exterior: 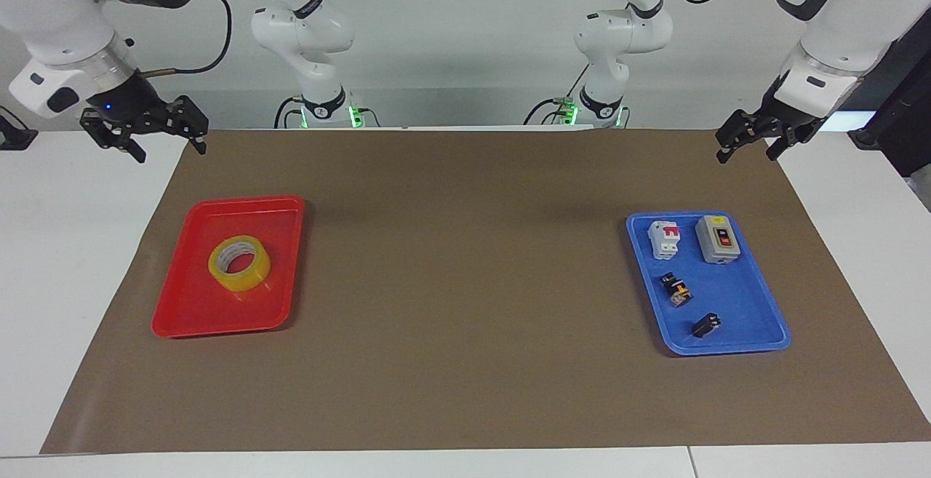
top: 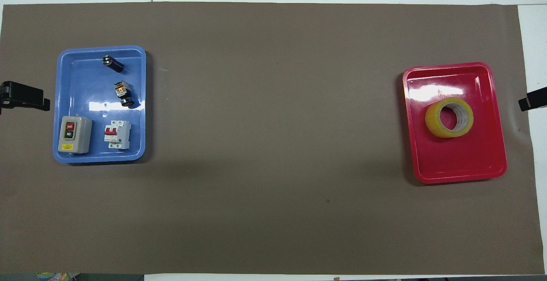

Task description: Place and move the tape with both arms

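Currently the tape [exterior: 239, 263] lies flat in the red tray [exterior: 182, 311], near the tray's middle, its whitish core showing through the ring; in the overhead view it sits at about three o'clock on the brown mat [top: 273, 144] that covers the worktop [exterior: 65, 260]. At nine o'clock in that same view lies the blue tray [top: 77, 75], toward the left arm's end, holding a grey switch box [top: 75, 134], a white circuit breaker [top: 116, 134] and two small black parts [top: 122, 94]. Up in the air by the middle of the mat's side edge at the right arm's end hangs the right gripper [exterior: 167, 145], fingers spread wide and holding nothing. Likewise the left gripper [exterior: 748, 142] hangs over the middle of the mat's side edge at its own end, well apart from the blue tray, fingers parted and empty. Both trays rest on the mat, well apart from each other.
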You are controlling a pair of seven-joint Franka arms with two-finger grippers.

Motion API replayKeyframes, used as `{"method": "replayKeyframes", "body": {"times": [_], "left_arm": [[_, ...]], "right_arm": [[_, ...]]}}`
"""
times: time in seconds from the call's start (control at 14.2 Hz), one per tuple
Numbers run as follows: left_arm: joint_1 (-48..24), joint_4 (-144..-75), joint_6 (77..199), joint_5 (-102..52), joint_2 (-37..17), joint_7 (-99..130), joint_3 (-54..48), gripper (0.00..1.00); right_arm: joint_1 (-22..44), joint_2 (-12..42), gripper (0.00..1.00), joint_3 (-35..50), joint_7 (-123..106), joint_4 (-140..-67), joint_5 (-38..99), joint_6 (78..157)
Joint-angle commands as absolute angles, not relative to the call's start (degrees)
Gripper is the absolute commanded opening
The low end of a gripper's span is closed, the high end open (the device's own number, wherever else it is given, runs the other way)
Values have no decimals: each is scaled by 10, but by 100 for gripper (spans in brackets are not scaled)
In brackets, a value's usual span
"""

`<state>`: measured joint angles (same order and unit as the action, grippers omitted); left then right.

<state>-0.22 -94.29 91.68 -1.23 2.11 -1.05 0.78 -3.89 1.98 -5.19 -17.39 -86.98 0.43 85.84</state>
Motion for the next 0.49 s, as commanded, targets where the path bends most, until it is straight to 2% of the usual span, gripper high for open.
{"method": "replayKeyframes", "body": {"times": [0.0,0.42], "left_arm": [[-5,-947,918,-19,28,-18,12,100],[-5,-947,918,-19,28,-18,12,100]], "right_arm": [[-40,6,100,-51,-171,-888,9,873],[-40,7,100,-50,-174,-886,3,874]]}}
